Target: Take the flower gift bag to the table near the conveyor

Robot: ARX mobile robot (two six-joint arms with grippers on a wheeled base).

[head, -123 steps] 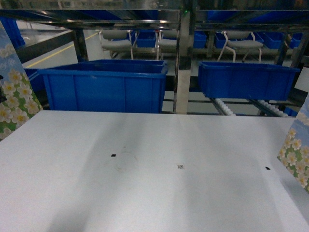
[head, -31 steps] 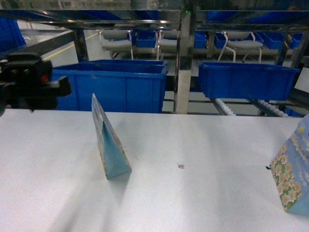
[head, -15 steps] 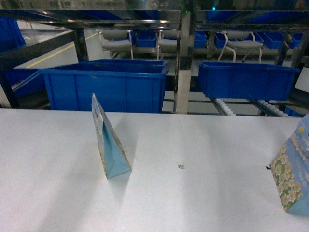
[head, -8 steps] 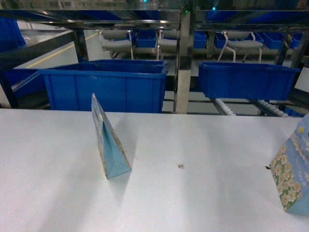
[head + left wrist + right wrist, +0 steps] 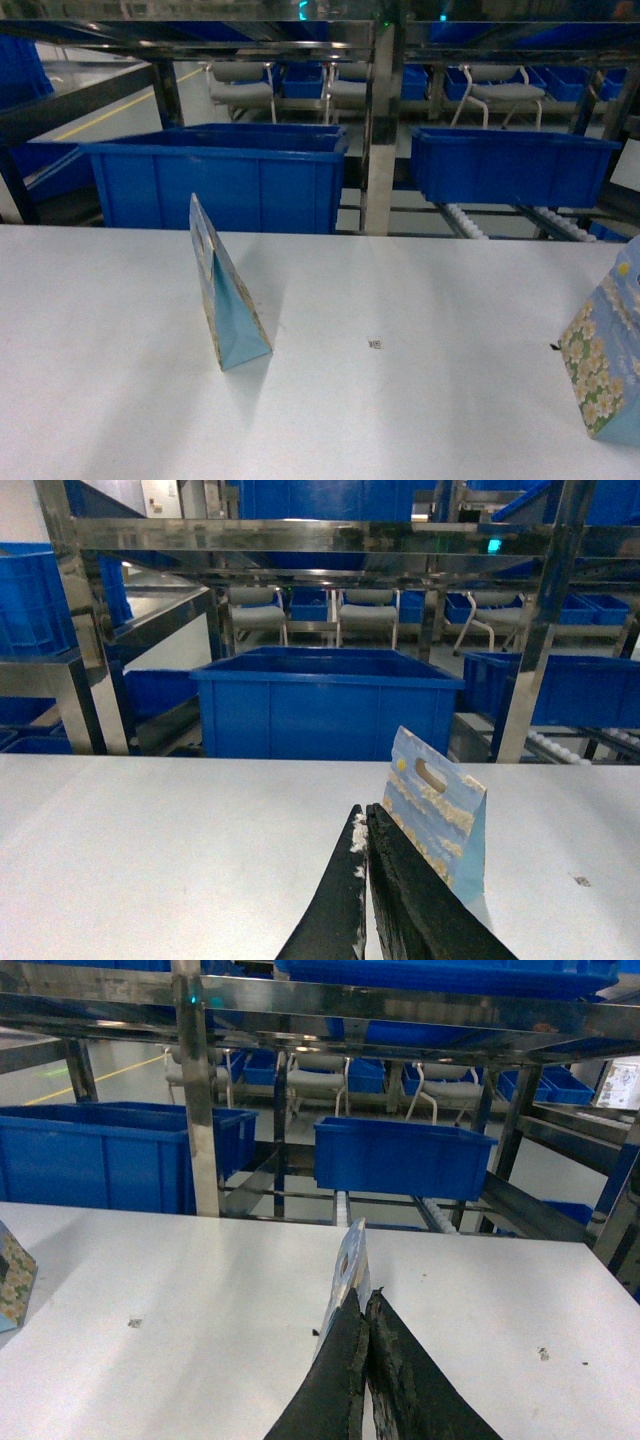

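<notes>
paper-thin and light, the flower gift bag [image 5: 226, 300] i'm watching stands free toward the table's [image 5: 420, 420] rear-left, left gripper [image 5: 364, 852] closed empty, right gripper [image 5: 363, 1327] closed empty too; i'd grip near its handle cutout.

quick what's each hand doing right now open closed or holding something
Left hand: closed, holding nothing.
Right hand: closed, holding nothing.

Head looks down the table [image 5: 420, 290]; both wrists face the conveyor [image 5: 560, 742].
</notes>
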